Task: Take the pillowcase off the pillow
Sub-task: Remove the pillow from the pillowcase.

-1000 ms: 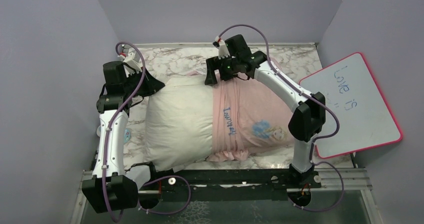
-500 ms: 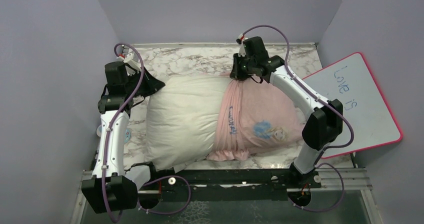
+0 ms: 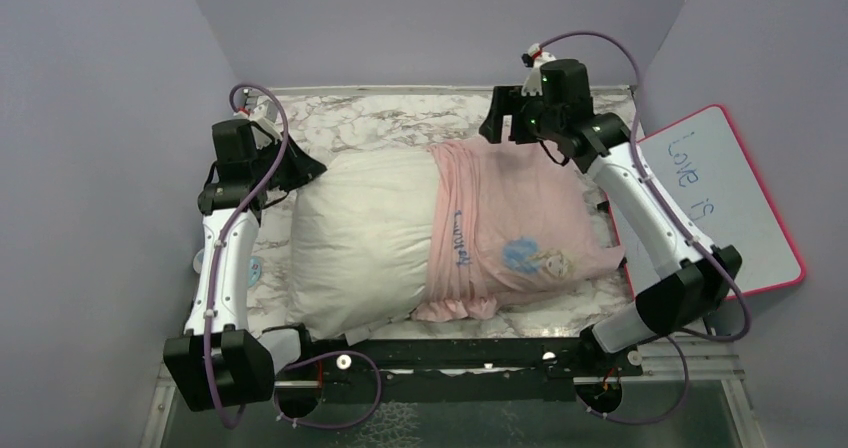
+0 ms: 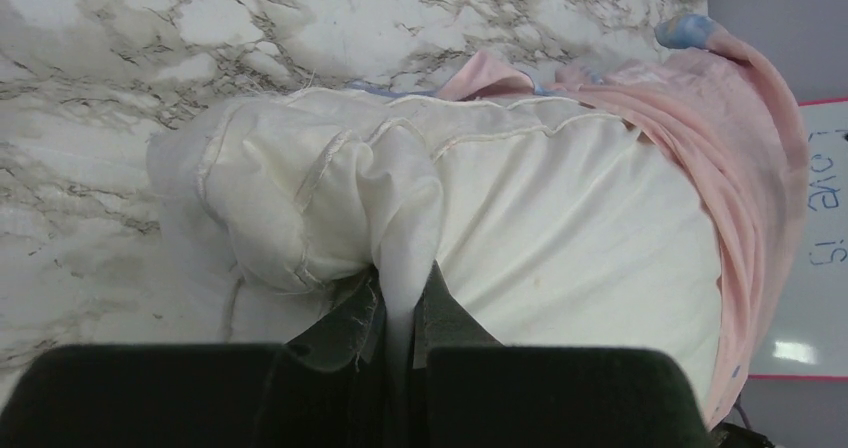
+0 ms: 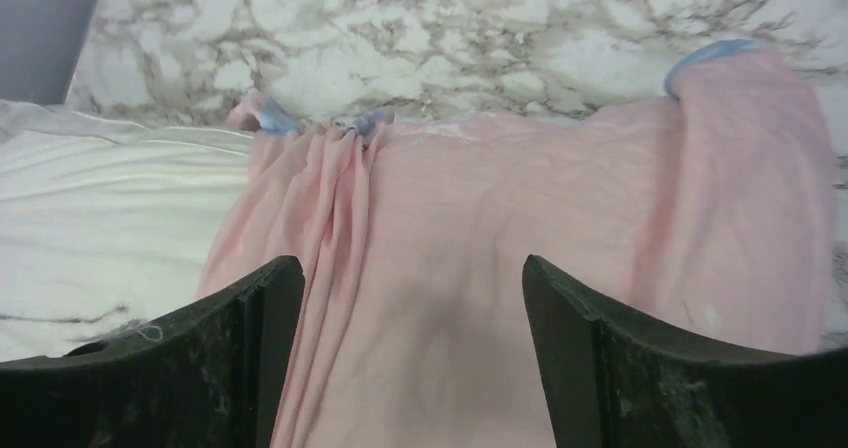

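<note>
With the left gripper (image 4: 400,313) pinching the far-left corner of the pillow (image 3: 360,238), I would clamp the spread-jawed right gripper (image 5: 410,298) on the pillowcase (image 3: 510,218), which sheathes the right half, and pull toward the right edge of the table (image 3: 380,118).

The pillow (image 3: 365,238) is a plump, plain white rectangular cushion. It lies across the middle of the tabletop (image 3: 380,118) with its far-left corner held up, long axis left to right. Its left half is bare. The pillowcase (image 3: 510,223) is pale pink with blue cursive lettering and a small blue-and-blonde print. It covers the right half, with its open edge bunched in folds across the pillow's middle.
</note>
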You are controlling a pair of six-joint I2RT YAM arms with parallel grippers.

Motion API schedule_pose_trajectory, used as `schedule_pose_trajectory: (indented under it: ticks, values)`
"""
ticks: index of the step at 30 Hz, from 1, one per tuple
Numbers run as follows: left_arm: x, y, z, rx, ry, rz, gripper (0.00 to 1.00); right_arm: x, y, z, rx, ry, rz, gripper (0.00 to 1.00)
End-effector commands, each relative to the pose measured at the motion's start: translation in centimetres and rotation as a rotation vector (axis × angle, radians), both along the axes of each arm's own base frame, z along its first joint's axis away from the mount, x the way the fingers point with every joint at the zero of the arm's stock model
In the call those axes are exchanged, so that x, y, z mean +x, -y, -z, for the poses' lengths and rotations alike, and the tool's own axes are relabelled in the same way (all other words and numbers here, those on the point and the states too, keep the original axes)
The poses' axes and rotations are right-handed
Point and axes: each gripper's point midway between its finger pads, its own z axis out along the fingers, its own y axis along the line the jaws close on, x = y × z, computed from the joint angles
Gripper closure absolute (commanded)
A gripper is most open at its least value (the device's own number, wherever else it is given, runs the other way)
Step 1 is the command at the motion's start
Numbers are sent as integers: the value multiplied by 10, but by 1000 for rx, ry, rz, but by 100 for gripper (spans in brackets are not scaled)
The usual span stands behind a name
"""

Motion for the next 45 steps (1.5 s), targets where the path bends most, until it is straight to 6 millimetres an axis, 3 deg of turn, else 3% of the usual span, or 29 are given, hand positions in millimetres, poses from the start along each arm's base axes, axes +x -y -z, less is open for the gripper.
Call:
schedule_pose_trajectory:
  ticks: [1, 5, 7, 9, 10, 13, 16, 19, 22, 26, 28, 30, 33, 36, 38, 42, 45]
  values:
    - [35, -18, -23, 51, 91, -49, 100, -15, 36, -29, -44, 102, 135, 13]
    - [79, -30, -30, 66, 89, -72, 100, -34, 44, -13, -32, 62, 155, 10]
    - [103, -37, -43, 63, 108, -83, 100, -48, 36, 2, 5, -3, 112, 9]
    - [125, -37, -59, 66, 152, -48, 94, -67, 16, 14, 68, -63, -10, 9]
    - [134, -38, -68, 65, 169, -51, 87, -77, 3, 18, 109, -88, -91, 9]
    - [152, -45, -82, 40, 184, -89, 43, -109, -27, 19, 253, -177, -283, 7]
    - [149, -38, -85, -9, 178, -72, 27, -127, -41, 17, 340, -200, -380, 6]
    - [130, -35, -85, -16, 177, -79, 22, -139, -53, 10, 359, -193, -460, 6]
    - [107, -27, -98, -31, 201, -90, 19, -154, -79, 10, 333, -193, -566, 6]
    - [77, 18, -104, -32, 220, 6, 18, -155, -111, 41, 221, -264, -546, 7]
    - [56, 43, -88, -24, 181, 54, 18, -153, -117, 57, 185, -303, -497, 9]
    - [32, 63, -71, -16, 156, 99, 18, -149, -115, 74, 152, -333, -424, 15]
    - [0, 77, -43, -7, 117, 158, 18, -135, -94, 98, 76, -339, -233, 23]
    - [-34, 84, -16, -21, 60, 214, 18, -108, -63, 114, -25, -259, -24, 28]
    - [-58, 88, -1, -42, 35, 240, 18, -89, -53, 116, -84, -188, 41, 29]
    - [-102, 97, 10, -108, 31, 305, 18, -55, -61, 106, -132, -115, 62, 30]
    - [-124, 96, 21, -137, 27, 311, 18, -57, -78, 92, -72, -143, 13, 30]
